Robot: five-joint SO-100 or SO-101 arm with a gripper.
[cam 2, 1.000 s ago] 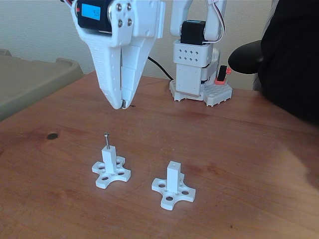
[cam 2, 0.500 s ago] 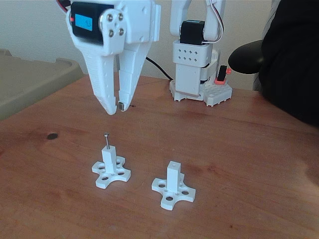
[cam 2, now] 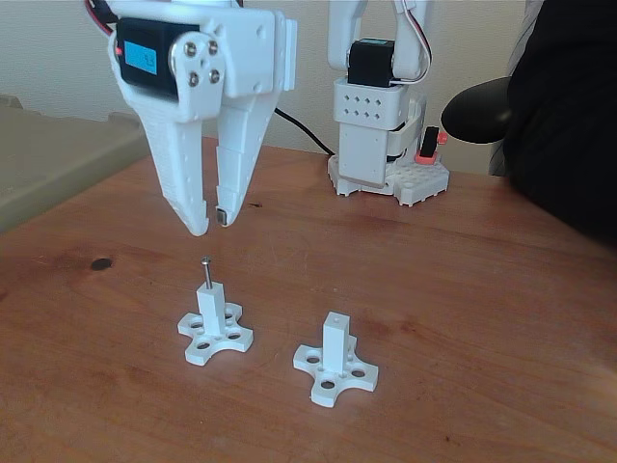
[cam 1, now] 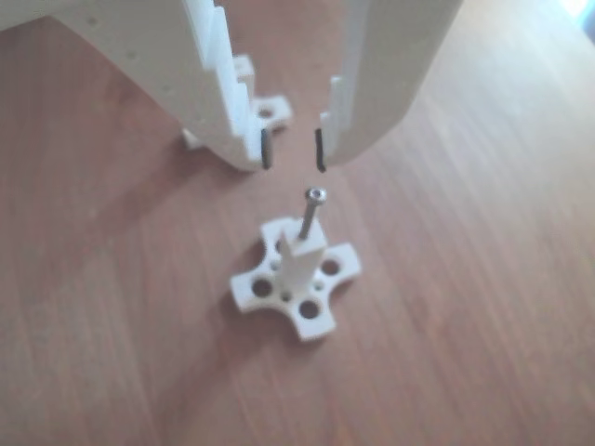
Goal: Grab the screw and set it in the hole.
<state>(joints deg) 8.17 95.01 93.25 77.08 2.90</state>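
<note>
One screw (cam 2: 205,270) stands upright in the left post (cam 2: 212,311), straight below your slightly open, empty gripper (cam 2: 212,222) (drop vertically).

No words, brands or numbers can be read. A blue label (cam 2: 141,58) sits on the black motor (cam 2: 154,58) at about 10 o'clock in the fixed view, atop the gripper (cam 2: 210,222), but its print is too small to read.
</note>
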